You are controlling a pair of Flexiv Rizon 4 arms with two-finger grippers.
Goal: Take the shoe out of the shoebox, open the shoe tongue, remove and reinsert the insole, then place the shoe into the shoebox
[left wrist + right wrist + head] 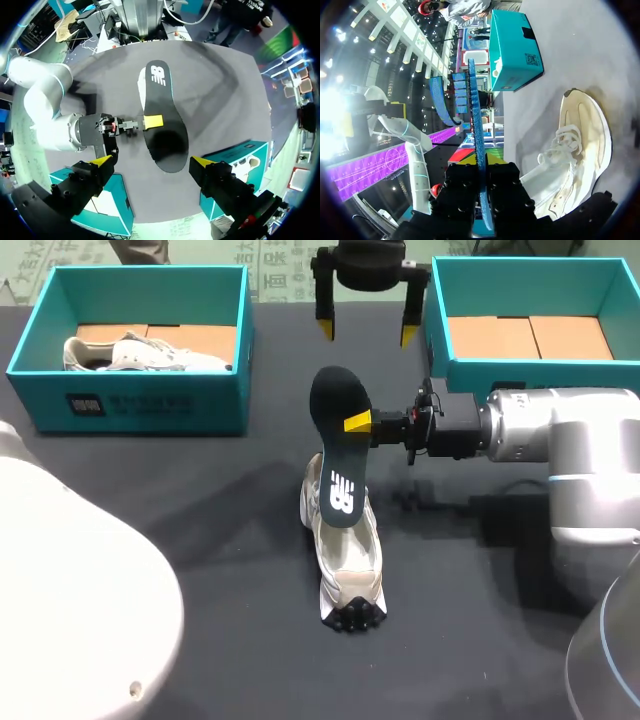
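**Insole held over shoe, out of the box**

The right claw (360,424) is clenched on the dark insole (338,470), pinching it from both sides near mid-length. It holds the insole tilted, toe end up, over the cream-white shoe (350,550). The insole's heel end dips into the shoe's opening. The shoe stands upright on the black worktop (200,540), between the two teal shoeboxes and nearer the robot than either.

The left claw (367,333) hangs released above the far edge of the worktop, its yellow fingertips (325,330) spread wide and gripping nothing. From its wrist camera the insole (165,100) lies straight ahead, with the right claw (152,121) clamped to one edge.

A second pale shoe (140,352) lies in the left shoebox (130,400). The right shoebox (530,268) shows only its brown cardboard floor.
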